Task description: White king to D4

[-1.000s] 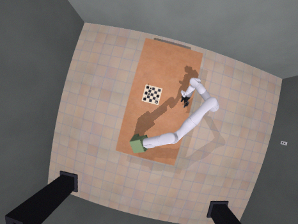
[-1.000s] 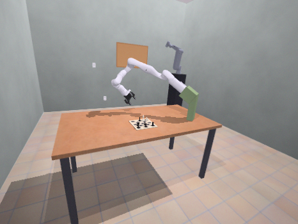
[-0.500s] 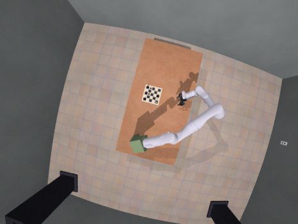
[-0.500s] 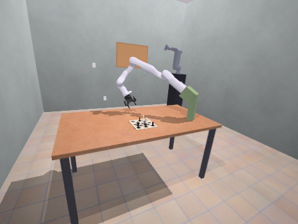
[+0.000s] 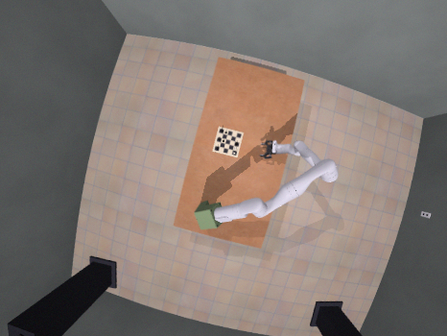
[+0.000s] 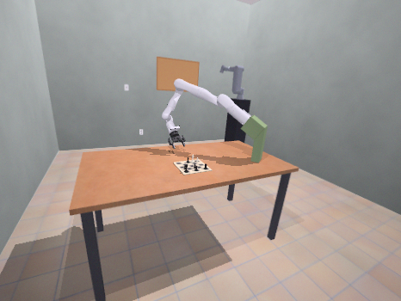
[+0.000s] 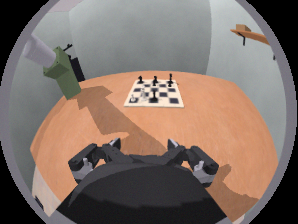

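Observation:
A small chessboard lies near the middle of the brown table, carrying several black pieces and a few white ones. It also shows in the exterior view and in the wrist view. A small white piece stands at the board's side nearest my gripper; the pieces are too small to tell which one is the white king. My gripper hangs open and empty above the bare table, to one side of the board and well clear of it. It also shows in the exterior view, and its fingers point toward the board in the wrist view.
The arm's green base block stands at the table's corner. A second grey arm stands on a black pedestal behind the table. An orange panel hangs on the back wall. The table edge lies close behind the gripper.

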`<state>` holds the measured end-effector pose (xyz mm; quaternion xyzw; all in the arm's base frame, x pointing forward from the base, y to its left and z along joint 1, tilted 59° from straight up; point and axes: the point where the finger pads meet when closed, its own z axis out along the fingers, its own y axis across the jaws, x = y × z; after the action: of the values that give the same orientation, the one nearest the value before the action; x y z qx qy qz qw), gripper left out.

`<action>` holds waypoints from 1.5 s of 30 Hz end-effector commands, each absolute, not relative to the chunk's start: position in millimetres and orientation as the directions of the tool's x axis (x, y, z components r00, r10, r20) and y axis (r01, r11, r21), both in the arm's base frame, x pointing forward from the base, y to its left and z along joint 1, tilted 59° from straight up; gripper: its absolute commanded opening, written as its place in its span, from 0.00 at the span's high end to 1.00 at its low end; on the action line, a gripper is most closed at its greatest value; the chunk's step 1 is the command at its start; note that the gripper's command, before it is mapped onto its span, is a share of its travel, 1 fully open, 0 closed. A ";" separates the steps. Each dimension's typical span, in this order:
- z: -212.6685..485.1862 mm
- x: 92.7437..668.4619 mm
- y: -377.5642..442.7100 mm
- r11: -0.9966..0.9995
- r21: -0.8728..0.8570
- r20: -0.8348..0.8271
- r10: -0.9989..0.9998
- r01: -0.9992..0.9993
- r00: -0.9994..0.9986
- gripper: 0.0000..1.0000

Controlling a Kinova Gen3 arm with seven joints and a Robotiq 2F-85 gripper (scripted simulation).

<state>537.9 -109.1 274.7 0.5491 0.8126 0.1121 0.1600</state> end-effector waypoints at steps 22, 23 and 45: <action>252.3 550.4 -113.7 0.349 0.473 -0.027 0.924 0.809 -0.382 0.00; 252.2 550.5 -113.7 0.349 0.473 -0.027 0.924 0.809 -0.383 0.00; 252.2 550.6 -113.7 0.349 0.474 -0.026 0.923 0.809 -0.383 0.00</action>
<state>550.5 -114.2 251.4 0.5364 0.8079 0.1958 0.1461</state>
